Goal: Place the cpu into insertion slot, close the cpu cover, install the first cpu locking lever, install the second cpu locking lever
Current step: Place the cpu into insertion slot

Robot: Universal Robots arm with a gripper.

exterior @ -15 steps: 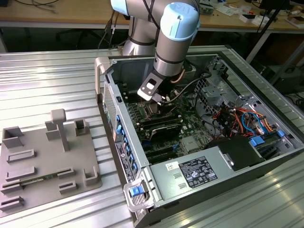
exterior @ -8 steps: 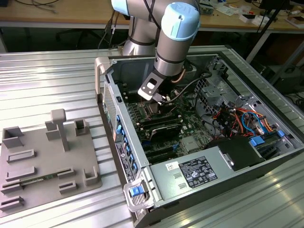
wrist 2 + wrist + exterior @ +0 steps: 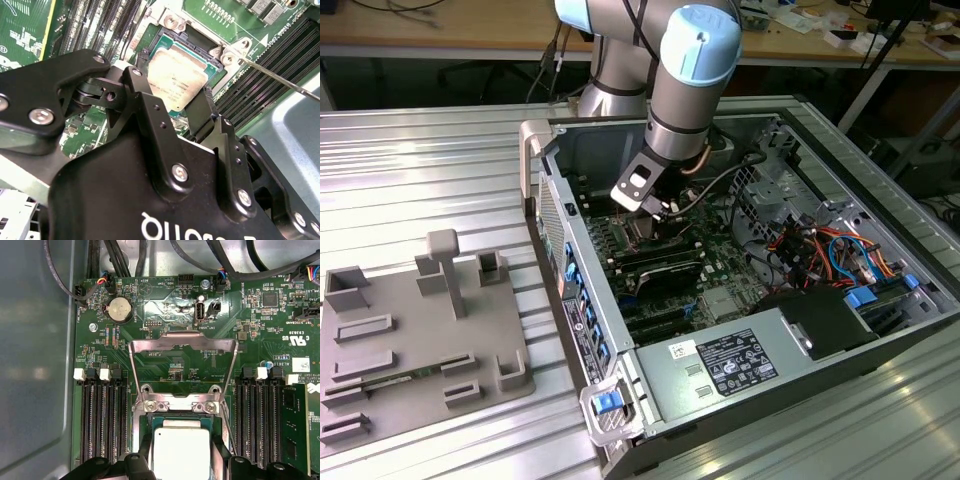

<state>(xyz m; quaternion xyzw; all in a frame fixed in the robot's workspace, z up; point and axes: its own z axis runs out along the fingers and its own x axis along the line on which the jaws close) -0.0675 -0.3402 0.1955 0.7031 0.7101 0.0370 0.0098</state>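
The gripper (image 3: 167,91) is reaching down into the open computer case (image 3: 588,330), which is lying on a ridged metal table (image 3: 420,170). Its two black fingers (image 3: 140,92) are sitting on two opposite sides of the cpu (image 3: 177,80) and look like they are pinching it by its edges. The cpu is lying flat with its shiny face up, right between the fingertips. It is sitting at the insertion slot (image 3: 190,40), inside the dark square frame. I cannot tell if it is all the way down in the slot or just above it.

In the first wrist view the cpu (image 3: 181,450) is showing between the fingers, and the cpu cover (image 3: 183,340) is standing open, flipped back from its hinge edge over the green board (image 3: 165,295). The cover is well clear of the slot, so the room above the cpu is open.

A thin metal lever (image 3: 280,80) is sticking up and away just beside one corner of the slot. Long black memory slots (image 3: 100,425) are running close along both sides of the slot, so the fingers are working in a narrow spot there. A bunch of coloured cables (image 3: 820,250) is lying well apart, toward the exterior view's right. A grey tray (image 3: 410,340) is resting on the table on the exterior view's left.
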